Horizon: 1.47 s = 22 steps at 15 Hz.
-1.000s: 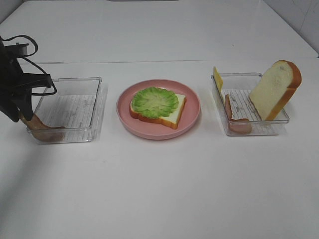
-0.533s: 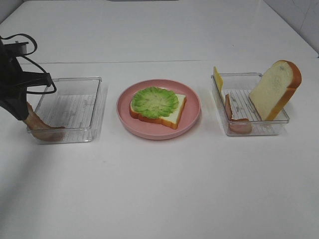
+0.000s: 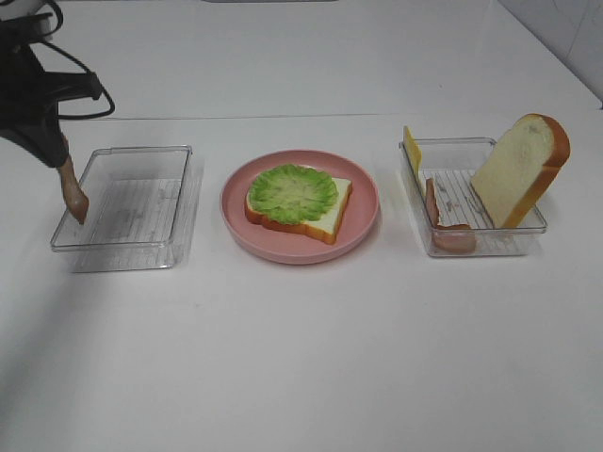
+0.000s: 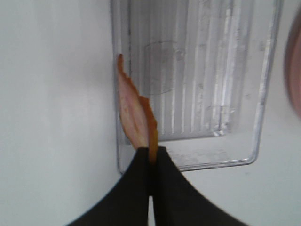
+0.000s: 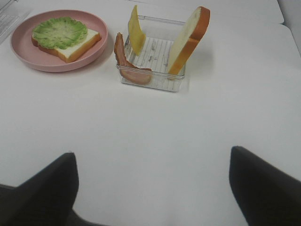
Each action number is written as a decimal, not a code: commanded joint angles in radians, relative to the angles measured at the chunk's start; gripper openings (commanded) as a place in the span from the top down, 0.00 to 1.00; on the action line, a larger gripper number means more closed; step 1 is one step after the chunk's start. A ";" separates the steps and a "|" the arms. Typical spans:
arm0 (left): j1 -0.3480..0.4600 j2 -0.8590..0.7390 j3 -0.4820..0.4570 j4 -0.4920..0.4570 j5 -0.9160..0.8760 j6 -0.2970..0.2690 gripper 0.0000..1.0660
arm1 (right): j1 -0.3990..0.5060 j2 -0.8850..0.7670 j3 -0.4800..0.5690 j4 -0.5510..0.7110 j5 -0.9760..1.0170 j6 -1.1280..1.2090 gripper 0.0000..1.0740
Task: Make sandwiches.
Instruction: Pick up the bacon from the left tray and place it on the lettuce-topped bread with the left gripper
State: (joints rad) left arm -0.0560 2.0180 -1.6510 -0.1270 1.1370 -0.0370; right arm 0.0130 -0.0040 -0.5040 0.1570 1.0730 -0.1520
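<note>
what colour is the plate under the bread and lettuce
Plain pink all over. The plate shows best in the exterior high view.

Left claw (image 3: pixel 57 153) pinches a hanging bacon strip (image 3: pixel 72 193) above the clear tray (image 3: pixel 141 150).

You have a plain white table (image 3: pixel 301 367). Centre of the frame: round plate (image 3: pixel 366 209), solid pink. On it a bread slice (image 3: pixel 332 218), white face with orange-brown crust, and a lettuce leaf (image 3: pixel 292 191), bright green with paler ruffled veining. Left of the frame: left tray (image 3: pixel 186 188), clear, its floor ribbed in fine parallel lines. Held bacon strip (image 3: pixel 72 191): reddish-brown edge, pale pink band. Your left gripper (image 4: pixel 151 157): black. Right of the frame: right tray (image 3: pixel 480 250), clear, same ribbing. Cheese slice (image 3: pixel 412 148): flat yellow. Second bacon strip (image 3: pixel 441 221): reddish-brown and pink. Upright bread slice (image 3: pixel 513 169): cream-white face, orange-brown crust.
</note>
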 commanded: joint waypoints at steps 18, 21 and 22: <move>-0.240 0.308 -0.212 -1.093 -0.093 0.521 1.00 | -0.006 -0.020 0.000 0.000 -0.008 -0.006 0.28; -0.256 0.341 -0.212 -1.109 -0.121 0.571 1.00 | -0.006 -0.020 0.000 0.000 -0.008 -0.006 0.28; -0.256 0.347 -0.212 -1.107 -0.120 0.573 1.00 | -0.006 -0.020 0.000 0.000 -0.008 -0.006 0.28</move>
State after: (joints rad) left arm -0.3090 2.3610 -1.8610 -1.2140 1.0230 0.5230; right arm 0.0130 -0.0040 -0.5040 0.1570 1.0730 -0.1520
